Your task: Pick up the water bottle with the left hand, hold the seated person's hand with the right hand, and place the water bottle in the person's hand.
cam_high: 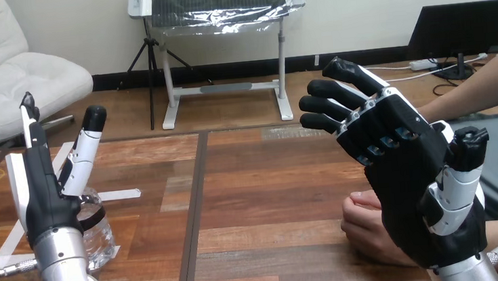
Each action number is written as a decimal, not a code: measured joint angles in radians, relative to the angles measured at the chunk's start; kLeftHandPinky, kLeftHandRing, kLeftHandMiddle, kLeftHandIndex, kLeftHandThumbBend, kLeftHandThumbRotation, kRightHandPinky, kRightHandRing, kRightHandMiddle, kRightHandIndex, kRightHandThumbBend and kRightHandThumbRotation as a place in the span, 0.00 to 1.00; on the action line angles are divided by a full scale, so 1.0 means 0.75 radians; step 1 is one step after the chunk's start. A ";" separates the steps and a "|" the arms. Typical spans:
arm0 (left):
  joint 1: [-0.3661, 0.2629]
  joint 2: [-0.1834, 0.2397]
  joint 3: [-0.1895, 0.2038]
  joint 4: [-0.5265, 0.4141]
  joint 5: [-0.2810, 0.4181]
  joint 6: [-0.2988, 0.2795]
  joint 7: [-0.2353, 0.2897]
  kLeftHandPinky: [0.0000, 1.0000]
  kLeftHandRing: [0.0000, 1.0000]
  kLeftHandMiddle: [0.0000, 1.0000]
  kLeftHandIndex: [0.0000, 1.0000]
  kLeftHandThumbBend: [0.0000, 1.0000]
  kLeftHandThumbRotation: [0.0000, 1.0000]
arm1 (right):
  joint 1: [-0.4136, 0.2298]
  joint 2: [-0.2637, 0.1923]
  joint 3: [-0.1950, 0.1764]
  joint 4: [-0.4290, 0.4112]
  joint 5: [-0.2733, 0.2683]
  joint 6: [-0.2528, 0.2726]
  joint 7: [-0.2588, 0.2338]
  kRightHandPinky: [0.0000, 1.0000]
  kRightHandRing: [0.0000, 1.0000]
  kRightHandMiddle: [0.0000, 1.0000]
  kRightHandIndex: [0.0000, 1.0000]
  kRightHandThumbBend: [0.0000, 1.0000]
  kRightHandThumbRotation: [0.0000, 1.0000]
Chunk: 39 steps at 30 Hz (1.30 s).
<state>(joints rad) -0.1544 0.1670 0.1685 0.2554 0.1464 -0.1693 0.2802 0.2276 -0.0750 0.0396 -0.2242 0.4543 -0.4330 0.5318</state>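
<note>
Now I see my left hand (44, 199) level, fingers straight and apart, with the clear water bottle (98, 235) just behind it on the table (258, 201). My right hand (406, 181), fingers loosely open, hangs over the person's hand (366, 229); bare wood lies between.

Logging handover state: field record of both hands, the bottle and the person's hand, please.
left hand: open, fingers pointing forward, beside water bottle
right hand: open, raised, in front of person's hand, not holding it
water bottle: on table, not gripped
person's hand: fisted, resting on table
</note>
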 measured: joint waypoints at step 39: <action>-0.014 0.003 0.012 0.002 0.067 0.015 0.144 1.00 1.00 1.00 1.00 0.83 0.68 | 0.000 -0.009 -0.003 0.000 0.005 0.026 -0.024 0.80 0.81 0.82 0.84 0.74 1.00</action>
<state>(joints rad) -0.1647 0.1693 0.1776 0.2566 0.1964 -0.1577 0.3882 0.2276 -0.0819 0.0376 -0.2243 0.4583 -0.4134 0.5137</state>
